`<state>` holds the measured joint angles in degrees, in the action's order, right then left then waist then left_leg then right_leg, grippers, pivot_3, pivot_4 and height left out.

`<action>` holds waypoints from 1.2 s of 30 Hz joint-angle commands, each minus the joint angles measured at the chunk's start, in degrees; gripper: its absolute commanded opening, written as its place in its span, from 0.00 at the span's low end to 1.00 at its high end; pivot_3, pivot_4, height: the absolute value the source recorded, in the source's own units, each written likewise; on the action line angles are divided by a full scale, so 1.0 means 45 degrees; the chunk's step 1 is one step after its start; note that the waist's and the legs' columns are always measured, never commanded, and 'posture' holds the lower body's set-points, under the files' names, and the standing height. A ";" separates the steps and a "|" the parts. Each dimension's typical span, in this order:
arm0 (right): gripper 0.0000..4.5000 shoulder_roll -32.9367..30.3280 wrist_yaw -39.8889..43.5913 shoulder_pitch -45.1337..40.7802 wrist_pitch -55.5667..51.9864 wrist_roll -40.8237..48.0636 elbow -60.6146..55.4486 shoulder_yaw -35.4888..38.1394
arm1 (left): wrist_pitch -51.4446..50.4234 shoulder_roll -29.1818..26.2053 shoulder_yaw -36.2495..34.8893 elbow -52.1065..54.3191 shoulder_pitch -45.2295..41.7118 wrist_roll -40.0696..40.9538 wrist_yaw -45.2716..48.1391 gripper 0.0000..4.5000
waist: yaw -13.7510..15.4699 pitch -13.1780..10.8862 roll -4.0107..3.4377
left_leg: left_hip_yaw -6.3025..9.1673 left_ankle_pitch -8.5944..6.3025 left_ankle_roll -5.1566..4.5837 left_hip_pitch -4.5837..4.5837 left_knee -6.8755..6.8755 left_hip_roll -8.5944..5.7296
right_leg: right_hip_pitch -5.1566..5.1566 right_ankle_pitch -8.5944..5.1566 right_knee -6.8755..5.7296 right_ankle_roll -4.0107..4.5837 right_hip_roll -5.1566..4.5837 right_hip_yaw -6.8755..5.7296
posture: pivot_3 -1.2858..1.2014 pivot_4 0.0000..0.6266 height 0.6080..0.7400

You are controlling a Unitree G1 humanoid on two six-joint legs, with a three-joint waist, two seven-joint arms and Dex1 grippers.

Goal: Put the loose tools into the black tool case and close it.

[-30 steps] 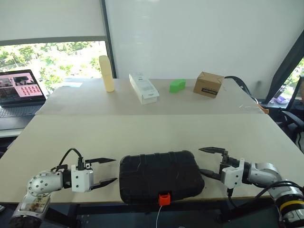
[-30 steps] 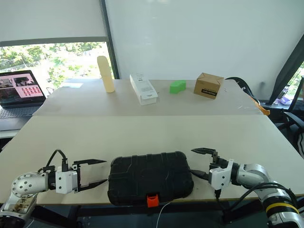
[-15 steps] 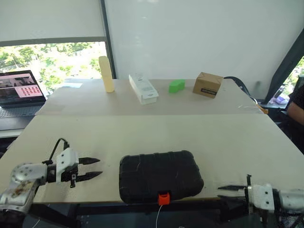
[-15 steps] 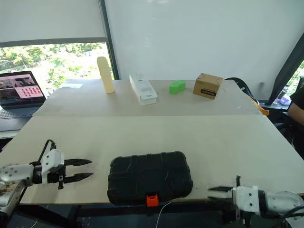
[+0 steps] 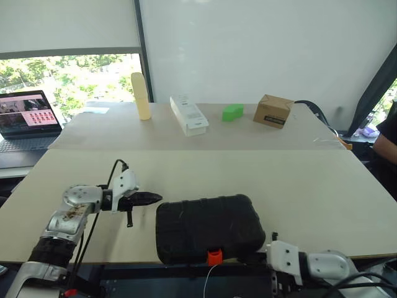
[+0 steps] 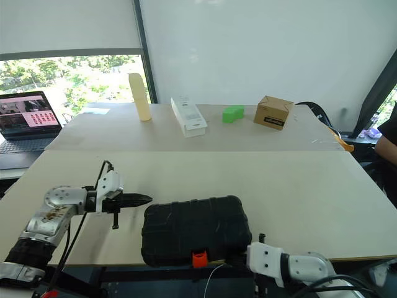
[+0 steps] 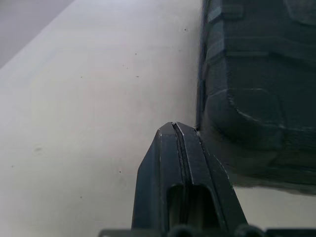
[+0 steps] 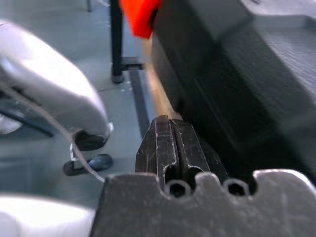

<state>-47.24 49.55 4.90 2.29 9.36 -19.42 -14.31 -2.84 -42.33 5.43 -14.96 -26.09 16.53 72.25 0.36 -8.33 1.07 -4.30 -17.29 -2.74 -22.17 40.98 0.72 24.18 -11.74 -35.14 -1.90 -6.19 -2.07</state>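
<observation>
The black tool case (image 5: 208, 226) lies closed on the near table by its front edge, with the orange latch (image 5: 214, 256) facing me. My left gripper (image 5: 155, 198) is shut with nothing in it. Its tips (image 7: 175, 129) are right at the case's left side (image 7: 247, 74), near the far corner. My right gripper (image 8: 168, 121) is also shut and empty. It sits low at the table's front edge, against the case's front wall (image 8: 232, 79) just right of the latch (image 8: 138, 15). The loose tools are out of view.
On the far table stand a yellow cylinder (image 5: 141, 96), a white box (image 5: 188, 115), a green block (image 5: 232, 112) and a brown cardboard box (image 5: 273, 111), with a laptop on a separate surface to the left. A person's arm (image 5: 388, 133) shows at the right edge.
Both grippers have shut. The left one moved in to the case's left side. The right one dropped to the table's front edge and swung left to the case's front.
</observation>
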 commanded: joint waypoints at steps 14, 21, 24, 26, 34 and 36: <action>0.00 0.1902 -0.0322 -0.4472 -0.1739 -0.1036 0.2170 0.0610 | -0.2091 0.0828 -0.0001 0.1718 -0.0119 -0.0207 -0.1160 0.01 | -0.0031 -0.0005 0.0007 | 0.0007 0.0031 0.0053 -0.0046 -0.0007 0.0002 | 0.0019 0.0007 0.0001 0.0000 0.0007 -0.0008 | 0.52 0.24 1.00; 0.00 0.0578 0.0714 -0.2675 -0.2164 -0.0046 0.0879 0.1983 | -0.2910 0.0322 -0.0680 0.1954 -0.0969 0.1296 0.0226 0.01 | 0.0118 -0.0007 0.0013 | 0.0019 0.0031 0.0054 -0.0060 -0.0007 0.0003 | 0.0013 0.0010 0.0007 -0.0010 0.0001 -0.0019 | 0.52 0.24 1.00; 0.00 0.0437 0.0996 -0.1576 -0.2614 0.0546 -0.0373 0.2021 | -0.3974 0.0261 -0.0299 0.2595 -0.1416 0.1939 0.1014 0.01 | 0.0139 -0.0009 0.0017 | 0.0046 0.0031 0.0056 -0.0073 -0.0007 0.0008 | 0.0015 0.0007 0.0012 -0.0013 0.0002 -0.0033 | 0.52 0.24 1.00; 0.00 0.0619 0.0825 -0.1237 -0.2922 0.0554 -0.0936 0.1793 | -0.3929 0.0497 0.0069 0.2758 -0.1637 0.1724 0.1075 0.01 | 0.0093 -0.0009 0.0016 | 0.0049 0.0031 0.0055 -0.0070 -0.0004 0.0004 | 0.0004 0.0007 0.0012 -0.0014 0.0002 -0.0031 | 0.52 0.24 1.00; 0.00 0.2160 -0.0377 -0.1808 -0.3391 -0.0470 -0.1090 0.0501 | -0.3131 0.1889 0.1780 0.1812 -0.1899 -0.0835 -0.0945 0.01 | 0.0023 -0.0009 0.0020 | 0.0040 0.0002 0.0001 -0.0016 0.0001 -0.0028 | -0.0001 0.0007 0.0002 -0.0011 0.0006 0.0016 | 0.52 0.24 1.00; 0.00 0.2307 -0.0459 -0.2010 -0.3346 -0.0635 -0.0855 0.0345 | -0.3077 0.2035 0.2061 0.1578 -0.1866 -0.1270 -0.1223 0.01 | 0.0054 -0.0007 0.0019 | 0.0045 0.0002 0.0001 -0.0009 0.0004 -0.0027 | -0.0009 0.0006 0.0003 -0.0009 0.0007 0.0013 | 0.52 0.24 1.00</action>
<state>-37.32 48.16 -3.18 -12.95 7.04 -22.86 -12.87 -17.23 -33.49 12.85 -6.44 -34.49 13.71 68.23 0.60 -8.36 1.16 -4.10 -17.28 -2.74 -22.21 41.00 0.58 24.13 -11.71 -35.12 -1.95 -6.16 -2.00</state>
